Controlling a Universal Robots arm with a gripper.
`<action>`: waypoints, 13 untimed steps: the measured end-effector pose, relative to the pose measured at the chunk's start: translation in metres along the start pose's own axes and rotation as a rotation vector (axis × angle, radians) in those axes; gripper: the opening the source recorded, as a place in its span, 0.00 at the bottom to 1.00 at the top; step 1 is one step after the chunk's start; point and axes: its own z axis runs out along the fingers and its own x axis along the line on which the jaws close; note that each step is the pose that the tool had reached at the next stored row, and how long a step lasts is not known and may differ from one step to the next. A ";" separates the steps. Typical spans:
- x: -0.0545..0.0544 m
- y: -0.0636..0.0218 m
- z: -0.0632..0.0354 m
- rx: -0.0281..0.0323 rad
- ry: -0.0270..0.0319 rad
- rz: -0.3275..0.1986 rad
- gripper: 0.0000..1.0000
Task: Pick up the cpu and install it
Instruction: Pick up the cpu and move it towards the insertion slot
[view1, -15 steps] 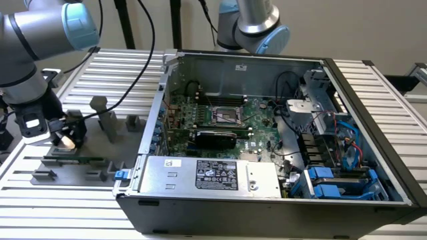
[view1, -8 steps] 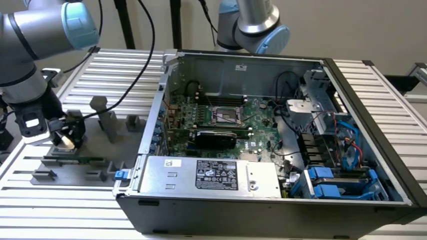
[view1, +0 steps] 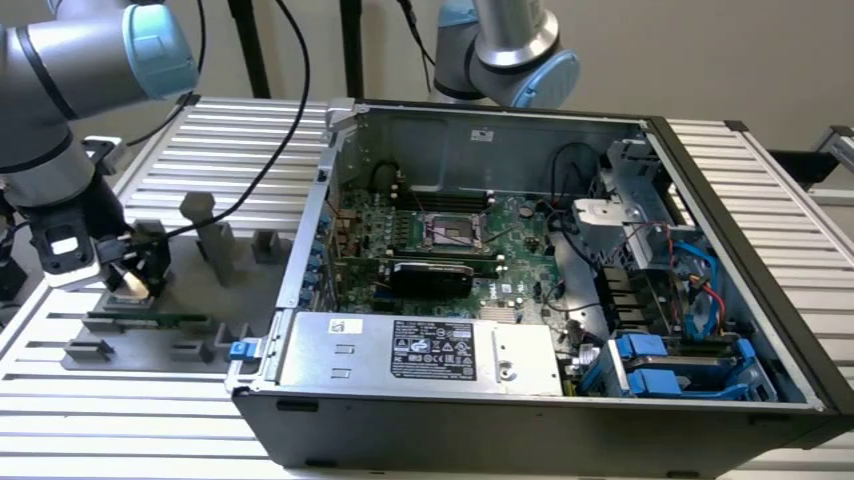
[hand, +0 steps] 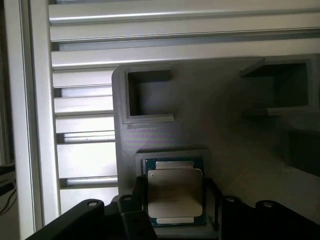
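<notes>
Near the edge of the grey moulded holder plate toward the exterior view's left, on the slatted aluminium table, the cpu, a flat square chip with a pale silvery lid and green rim, lies in its shallow pocket. The black gripper sits low astride it. I cannot tell whether it pinches the chip or stands just clear. This looks like the pick-up step. A lift would call for a level, even hold.
</notes>
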 end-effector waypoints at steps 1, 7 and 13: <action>0.000 0.0000 -0.0001 -0.0001 -0.0001 0.000 0.55; 0.000 0.0005 -0.0116 -0.0002 -0.0003 0.000 0.55; 0.000 0.0016 -0.0378 -0.0001 -0.0002 0.000 0.55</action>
